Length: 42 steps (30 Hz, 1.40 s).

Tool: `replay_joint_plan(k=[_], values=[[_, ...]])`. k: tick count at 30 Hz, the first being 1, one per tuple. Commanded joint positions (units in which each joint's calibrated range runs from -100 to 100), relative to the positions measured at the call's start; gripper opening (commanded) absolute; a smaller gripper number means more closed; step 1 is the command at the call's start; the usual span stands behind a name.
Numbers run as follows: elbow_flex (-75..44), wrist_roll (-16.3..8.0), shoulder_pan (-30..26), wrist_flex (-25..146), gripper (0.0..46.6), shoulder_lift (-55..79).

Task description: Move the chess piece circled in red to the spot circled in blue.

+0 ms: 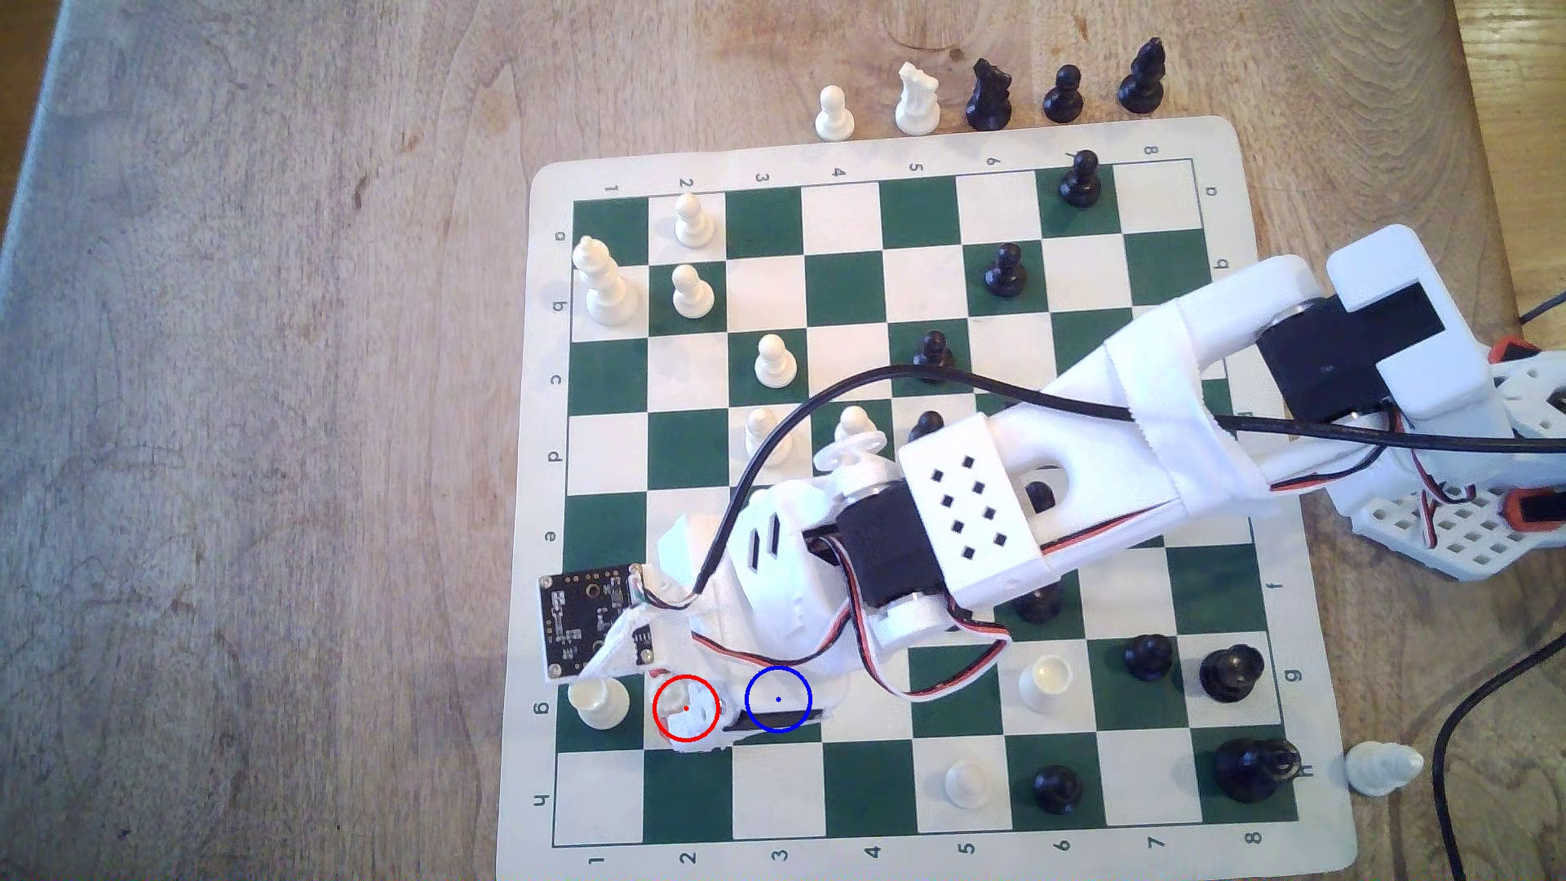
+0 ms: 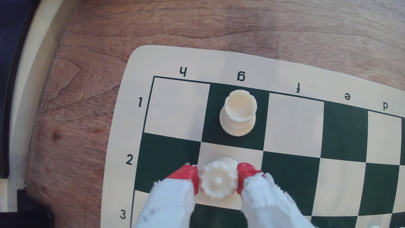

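With red-tipped fingers (image 2: 248, 173) clamped either side of crowned piece (image 2: 218, 183), gripper (image 2: 218, 178) grasps it upright on red-ringed square beside rook (image 2: 238, 113); blue-ringed square (image 1: 778, 700) next over, opposite rook.

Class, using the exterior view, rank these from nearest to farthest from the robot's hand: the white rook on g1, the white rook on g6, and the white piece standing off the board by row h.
1. White rook on g1, just to the exterior view's left of the hand.
2. White rook on g6, further off on the exterior view's right.
3. Upright white piece, off the board on the far right.
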Motion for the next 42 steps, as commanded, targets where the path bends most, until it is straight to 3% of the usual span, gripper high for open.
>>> replay_joint_plan(k=[1,17,26,32,42], values=[[-5.32,0.2,-0.54,0.84,1.5,-2.32],[-3.6,0.05,-0.3,3.3,0.3,-14.2],[13.27,0.05,-0.93,1.99,0.3,-24.64],[18.52,0.15,-1.94,1.66,0.3,-23.03],[13.54,0.59,-2.02,1.09,0.3,-16.92]])
